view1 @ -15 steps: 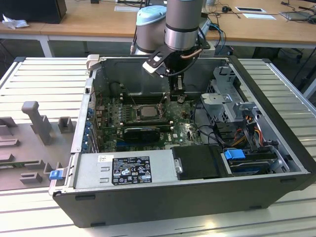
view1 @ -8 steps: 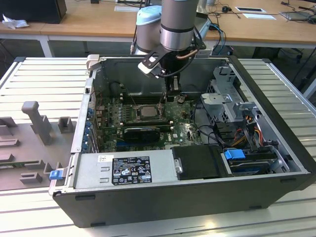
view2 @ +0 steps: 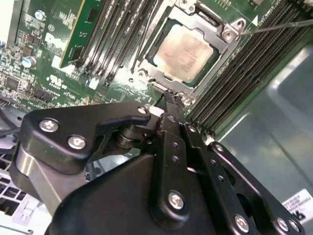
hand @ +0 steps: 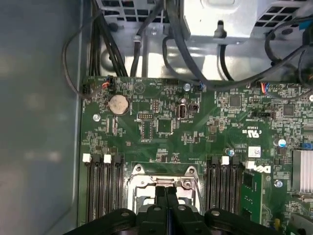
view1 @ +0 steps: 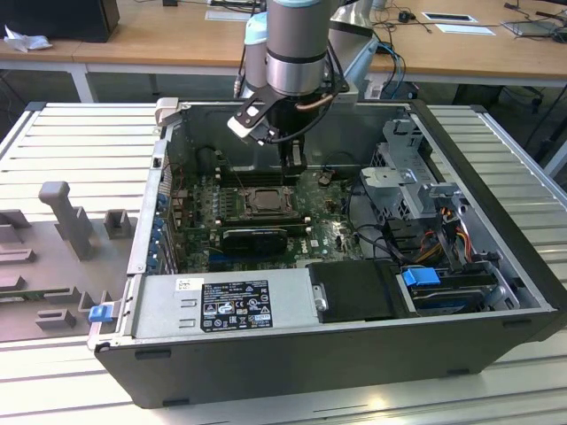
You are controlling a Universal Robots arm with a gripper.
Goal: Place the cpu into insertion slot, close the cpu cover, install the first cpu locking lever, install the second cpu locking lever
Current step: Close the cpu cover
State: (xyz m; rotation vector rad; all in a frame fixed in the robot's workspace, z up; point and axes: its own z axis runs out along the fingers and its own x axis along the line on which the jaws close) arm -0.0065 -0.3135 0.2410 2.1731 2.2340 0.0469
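Observation:
The cpu lies flat in the insertion slot, its pale silver top showing through the window of the cpu cover, which lies down over it. A thin locking lever rod runs from the socket's corner across the memory slots. My gripper is shut, its black fingers pressed together with nothing visible between them. The tips sit at the socket's edge, just beside the cover. In the exterior view the gripper hangs inside the open case, just above the socket. In the first wrist view its fingertips stand over the socket frame.
Long black memory slots flank the socket on both sides. A black expansion card lies in front of it, and a power supply beyond that. Drive cage, cables and case walls hem in the board.

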